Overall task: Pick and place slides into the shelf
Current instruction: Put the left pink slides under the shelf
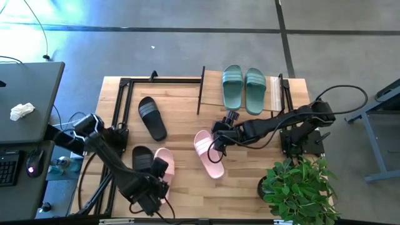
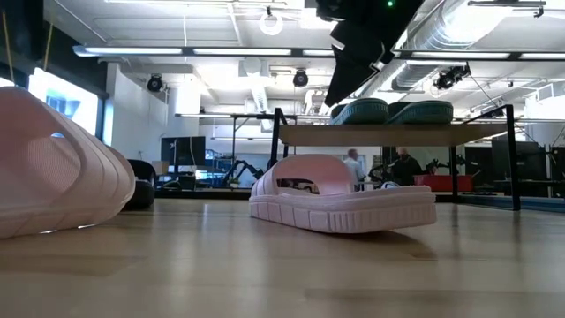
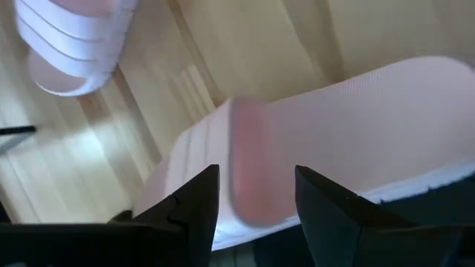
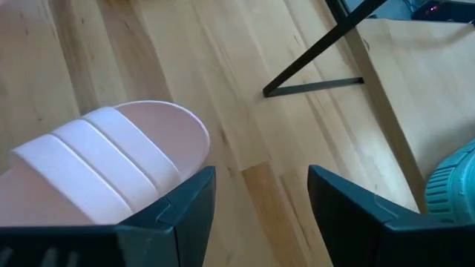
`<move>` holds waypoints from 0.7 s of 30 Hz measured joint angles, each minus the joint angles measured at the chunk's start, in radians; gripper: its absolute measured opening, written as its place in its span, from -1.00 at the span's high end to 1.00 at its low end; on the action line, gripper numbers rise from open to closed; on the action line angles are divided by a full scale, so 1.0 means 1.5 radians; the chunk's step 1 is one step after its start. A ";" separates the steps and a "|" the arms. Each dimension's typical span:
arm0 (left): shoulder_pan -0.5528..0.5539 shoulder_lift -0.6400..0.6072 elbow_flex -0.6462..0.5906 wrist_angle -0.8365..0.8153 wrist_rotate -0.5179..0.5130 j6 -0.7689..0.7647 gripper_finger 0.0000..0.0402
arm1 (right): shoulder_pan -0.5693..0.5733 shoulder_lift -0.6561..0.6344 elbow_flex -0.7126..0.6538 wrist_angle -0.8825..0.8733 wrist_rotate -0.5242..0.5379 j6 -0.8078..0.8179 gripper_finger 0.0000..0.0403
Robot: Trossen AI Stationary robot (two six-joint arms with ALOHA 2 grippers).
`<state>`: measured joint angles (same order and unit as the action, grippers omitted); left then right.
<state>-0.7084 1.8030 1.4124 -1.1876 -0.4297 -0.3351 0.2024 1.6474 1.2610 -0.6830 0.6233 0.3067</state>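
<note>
The right end effector (image 1: 220, 139), fingers wide and empty, hovers over the toe end of a pink slide (image 1: 208, 153), whose long axis runs away from the shelf (image 1: 275, 94). The left end effector (image 1: 161, 181) is above the other pink slide (image 1: 164, 164), half-open.

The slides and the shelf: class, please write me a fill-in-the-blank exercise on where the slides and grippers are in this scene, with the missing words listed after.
1. The pair of slides on the shelf's top board is ____ in colour.
2. The left gripper has its fingers above a ____ slide.
3. The right gripper hovers with its fingers ____ over bare table beside the other pink slide.
4. The lone black slide lies ____ the shelf's frame.

Missing words: green; pink; open; outside
</note>
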 joint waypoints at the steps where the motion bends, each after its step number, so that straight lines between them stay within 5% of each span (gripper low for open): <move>1: 0.000 0.011 0.000 -0.007 0.000 -0.011 0.20 | 0.000 0.000 0.000 0.000 0.000 -0.001 -0.01; 21: 0.034 0.095 0.000 -0.133 -0.058 -0.097 0.20 | 0.001 0.000 0.000 0.000 -0.005 -0.001 -0.01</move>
<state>-0.6572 1.9450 1.4124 -1.3863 -0.5160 -0.4799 0.2035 1.6474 1.2610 -0.6827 0.6155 0.3050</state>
